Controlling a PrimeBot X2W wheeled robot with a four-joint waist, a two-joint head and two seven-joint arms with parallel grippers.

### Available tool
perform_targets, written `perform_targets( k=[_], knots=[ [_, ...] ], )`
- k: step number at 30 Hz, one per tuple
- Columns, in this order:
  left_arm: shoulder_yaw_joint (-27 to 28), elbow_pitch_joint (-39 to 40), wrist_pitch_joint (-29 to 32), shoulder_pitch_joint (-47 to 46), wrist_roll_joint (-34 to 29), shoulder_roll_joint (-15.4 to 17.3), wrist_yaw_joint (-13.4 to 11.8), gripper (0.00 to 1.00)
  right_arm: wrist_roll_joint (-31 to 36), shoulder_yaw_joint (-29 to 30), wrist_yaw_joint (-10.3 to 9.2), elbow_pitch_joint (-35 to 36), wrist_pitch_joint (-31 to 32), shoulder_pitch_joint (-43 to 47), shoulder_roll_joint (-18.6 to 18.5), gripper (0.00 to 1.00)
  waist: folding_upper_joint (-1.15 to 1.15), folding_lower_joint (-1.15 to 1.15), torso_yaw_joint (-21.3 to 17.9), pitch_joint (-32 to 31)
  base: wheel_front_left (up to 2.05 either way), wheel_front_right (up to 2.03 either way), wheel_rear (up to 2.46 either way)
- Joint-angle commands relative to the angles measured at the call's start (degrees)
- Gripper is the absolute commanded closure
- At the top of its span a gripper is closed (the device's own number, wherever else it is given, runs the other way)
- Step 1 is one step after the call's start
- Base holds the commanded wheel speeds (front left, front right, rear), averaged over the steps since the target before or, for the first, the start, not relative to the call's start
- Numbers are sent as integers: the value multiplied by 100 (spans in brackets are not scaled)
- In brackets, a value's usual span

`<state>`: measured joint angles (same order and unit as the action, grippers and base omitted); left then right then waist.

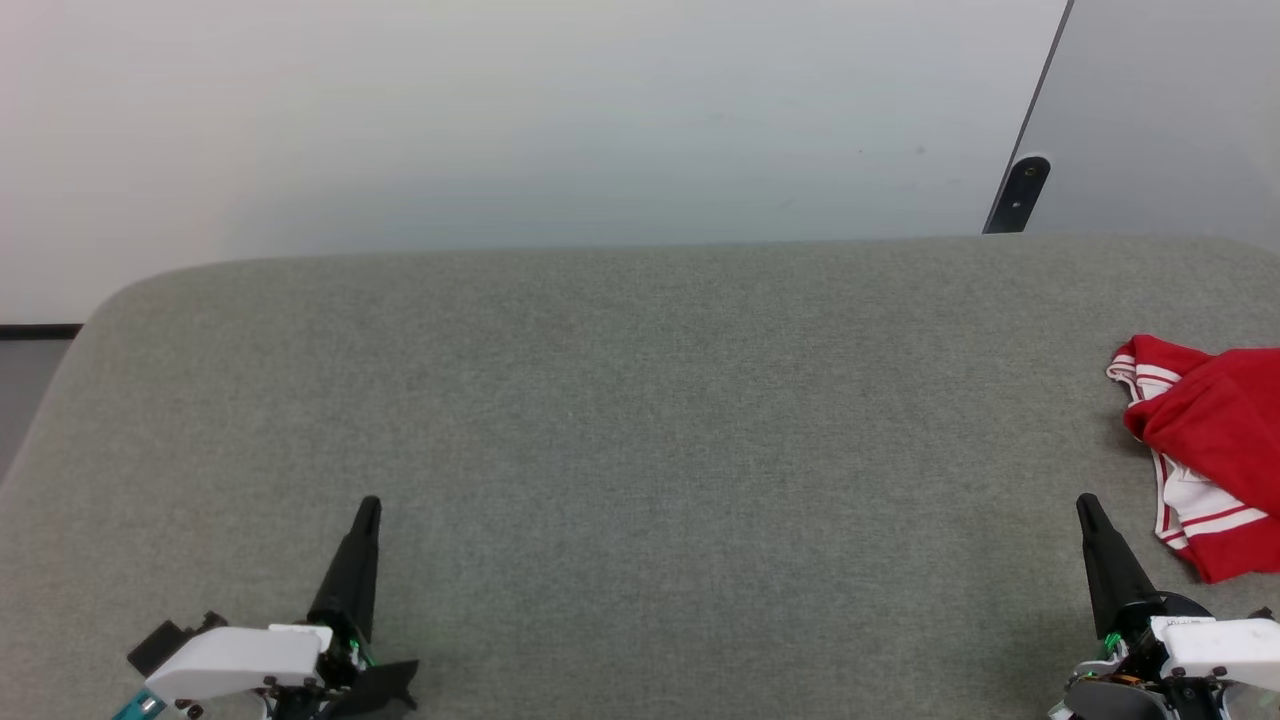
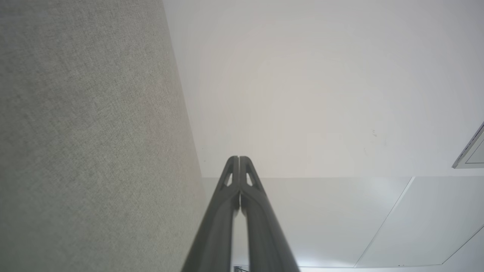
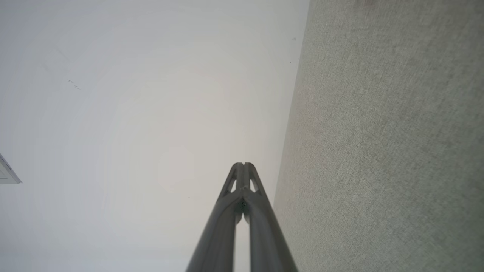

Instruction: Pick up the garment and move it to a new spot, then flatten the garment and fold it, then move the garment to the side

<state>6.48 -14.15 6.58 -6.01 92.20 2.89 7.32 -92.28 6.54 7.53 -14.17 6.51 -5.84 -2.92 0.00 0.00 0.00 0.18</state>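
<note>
So: big grey fabric surface [image 1: 640, 400] w/ crumpled red-and-white garment [image 1: 1215, 440] at its right edge. Left gripper [image 1: 368, 505] & right gripper [image 1: 1085, 502] sit at the near side, both pinched closed, empty, not touching garment.

Soft red cloth garment [image 1: 1215, 425] on matt grey woven surface [image 1: 620, 420]

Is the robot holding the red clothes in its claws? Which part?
No, nothing is held. The left gripper and right gripper are shut and empty; the garment lies on the grey surface, apart from both.
</note>
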Motion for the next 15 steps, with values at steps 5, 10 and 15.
perform_targets(
  k=[5,10,15],
  knots=[
    [14,-4,13,-58,37,-8,36,100,-24,3,-8,-1,-9,-75,12,100,0,0,0,0,0,0,0],
    [14,-4,13,-58,37,-8,36,100,-24,3,-8,-1,-9,-75,12,100,0,0,0,0,0,0,0],
    [14,-4,13,-58,38,-8,36,100,-24,3,-8,-1,-9,-75,12,100,0,0,0,0,0,0,0]
  ],
)
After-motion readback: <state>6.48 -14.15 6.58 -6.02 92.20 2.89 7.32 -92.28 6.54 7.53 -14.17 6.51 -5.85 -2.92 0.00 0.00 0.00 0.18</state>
